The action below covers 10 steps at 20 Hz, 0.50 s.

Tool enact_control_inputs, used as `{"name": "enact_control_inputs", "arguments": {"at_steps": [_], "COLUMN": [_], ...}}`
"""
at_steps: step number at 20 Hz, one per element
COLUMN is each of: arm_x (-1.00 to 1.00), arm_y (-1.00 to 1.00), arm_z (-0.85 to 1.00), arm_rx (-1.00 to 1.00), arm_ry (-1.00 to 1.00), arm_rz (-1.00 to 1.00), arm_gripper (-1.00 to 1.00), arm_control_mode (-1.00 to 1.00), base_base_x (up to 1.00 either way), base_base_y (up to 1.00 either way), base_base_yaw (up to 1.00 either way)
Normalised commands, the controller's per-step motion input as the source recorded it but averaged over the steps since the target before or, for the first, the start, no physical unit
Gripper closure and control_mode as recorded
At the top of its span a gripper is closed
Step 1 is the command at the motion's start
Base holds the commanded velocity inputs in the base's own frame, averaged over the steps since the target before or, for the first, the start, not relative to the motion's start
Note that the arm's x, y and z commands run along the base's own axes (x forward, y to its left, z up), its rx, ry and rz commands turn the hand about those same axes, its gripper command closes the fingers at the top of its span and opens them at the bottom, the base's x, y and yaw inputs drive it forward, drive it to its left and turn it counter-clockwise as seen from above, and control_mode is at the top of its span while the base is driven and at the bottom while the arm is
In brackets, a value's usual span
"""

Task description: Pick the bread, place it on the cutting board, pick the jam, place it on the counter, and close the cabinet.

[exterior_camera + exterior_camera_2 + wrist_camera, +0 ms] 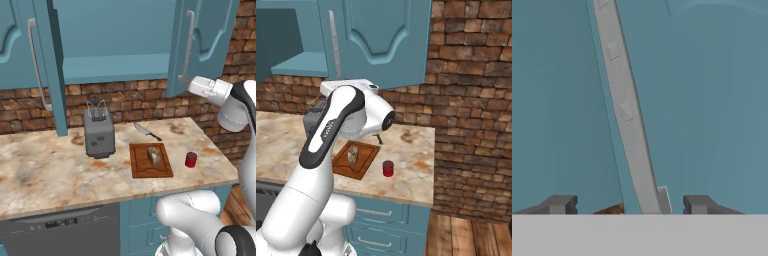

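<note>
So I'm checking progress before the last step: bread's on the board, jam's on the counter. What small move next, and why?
Probably push the right cabinet door toward shut. The open pincer sits at the foot of its grey handle, fingers either side, and both doors stand open over the shelf.

Cabinet [115, 40]: smooth matt teal paint, handle [626, 107] matt grey metal. Counter [45, 170]: polished marbled stone, beige and rust. Cutting board [141, 165]: reddish-brown wood, matt. Bread [154, 156]: rough speckled crust. Jam [191, 159] at board's 3 o'clock: glossy red. Toaster [98, 134]: dull grey metal. Wall [471, 100]: rough brick.
</note>
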Motion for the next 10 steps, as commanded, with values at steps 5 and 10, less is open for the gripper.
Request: {"name": "enact_control_inputs", "arguments": {"at_steps": [5,10], "arm_x": [0.24,0.26], "arm_y": [0.18,0.18], "arm_z": [0.00,0.00], "arm_rx": [0.00,0.00], "arm_ry": [0.00,0.00], "arm_rz": [0.00,0.00], "arm_gripper": [-1.00,-1.00], "arm_control_mode": [-1.00,-1.00], "base_base_x": [0.00,0.00], "base_base_y": [0.00,0.00], "base_base_yaw": [0.00,0.00]}}
